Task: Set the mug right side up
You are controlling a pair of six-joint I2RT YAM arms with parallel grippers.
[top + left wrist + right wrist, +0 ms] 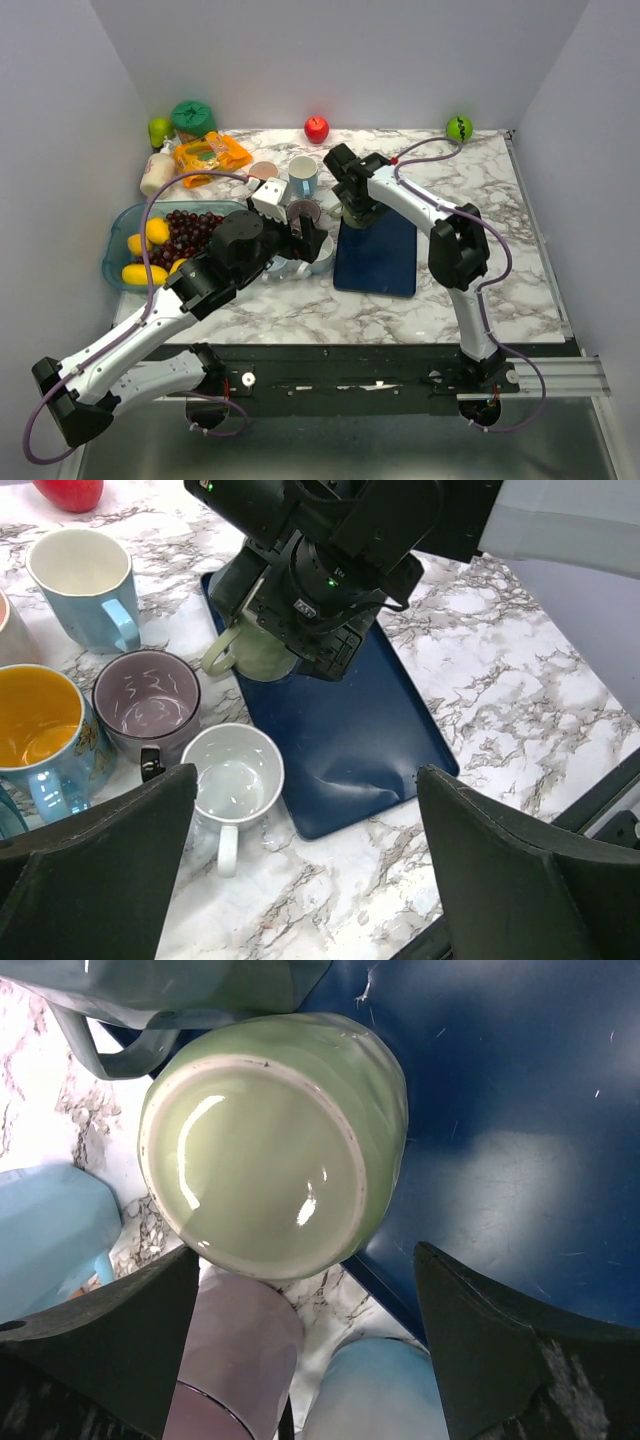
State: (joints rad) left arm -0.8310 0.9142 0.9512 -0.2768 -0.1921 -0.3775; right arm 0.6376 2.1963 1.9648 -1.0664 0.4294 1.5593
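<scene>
A pale green mug (255,1150) stands upside down on the far left corner of the dark blue mat (520,1110), base up, with its handle (100,1052) pointing left. It also shows in the left wrist view (262,652), under the right arm. My right gripper (305,1350) hangs just above it, open and empty, with its fingers (110,1340) wide apart. In the top view the right gripper (355,207) partly hides the mug. My left gripper (305,870) is open and empty above the mugs left of the mat, next to a white mug (232,780).
Upright mugs crowd the mat's left side: purple (147,695), light blue (85,580), and one with an orange inside (35,715). A blue basket (115,240) of fruit stands at the left. A red apple (316,128) and a green ball (459,127) lie at the back.
</scene>
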